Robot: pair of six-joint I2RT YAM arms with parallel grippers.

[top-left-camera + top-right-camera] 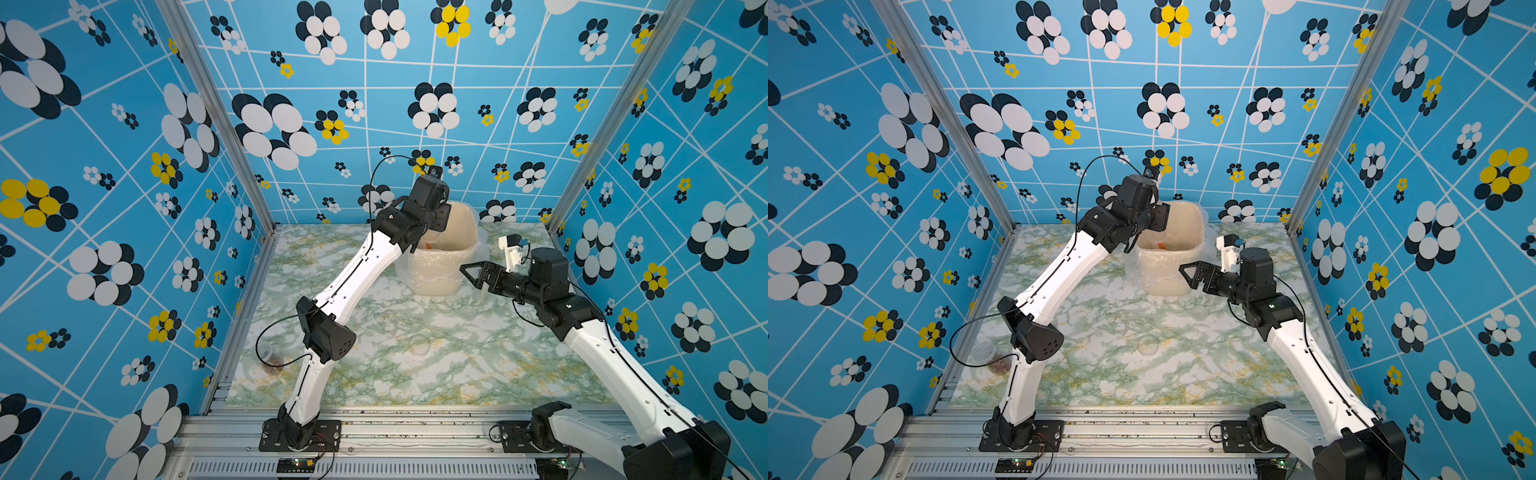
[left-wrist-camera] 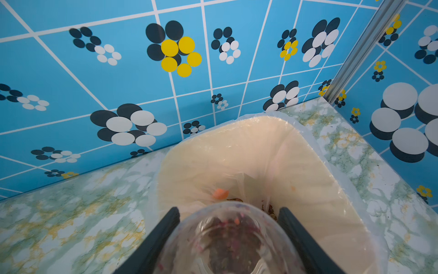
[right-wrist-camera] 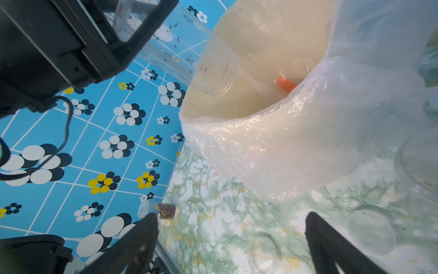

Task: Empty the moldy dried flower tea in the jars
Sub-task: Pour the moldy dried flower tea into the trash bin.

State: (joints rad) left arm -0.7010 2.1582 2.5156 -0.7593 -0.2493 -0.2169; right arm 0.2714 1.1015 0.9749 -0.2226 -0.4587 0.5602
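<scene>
My left gripper (image 2: 228, 214) is shut on a clear jar (image 2: 227, 239), tipped mouth-down into the beige plastic-lined bin (image 2: 237, 147). In the right wrist view this jar (image 3: 189, 54) slants into the bin's opening, with a few tea specks stuck to its wall. Reddish-brown dried flower tea (image 2: 270, 210) lies at the bin's bottom. A second jar (image 1: 272, 359) holding tea (image 3: 166, 210) lies at the near left of the table. My right gripper (image 1: 467, 270) stands open and empty beside the bin's front right.
An orange piece (image 3: 285, 85) lies in the bin. Clear lids (image 3: 262, 253) (image 3: 372, 232) rest on the marble tabletop (image 1: 374, 374). One lid (image 1: 419, 345) lies mid-table. An empty clear jar (image 3: 417, 161) stands right of the bin. Patterned blue walls (image 1: 124, 208) enclose three sides.
</scene>
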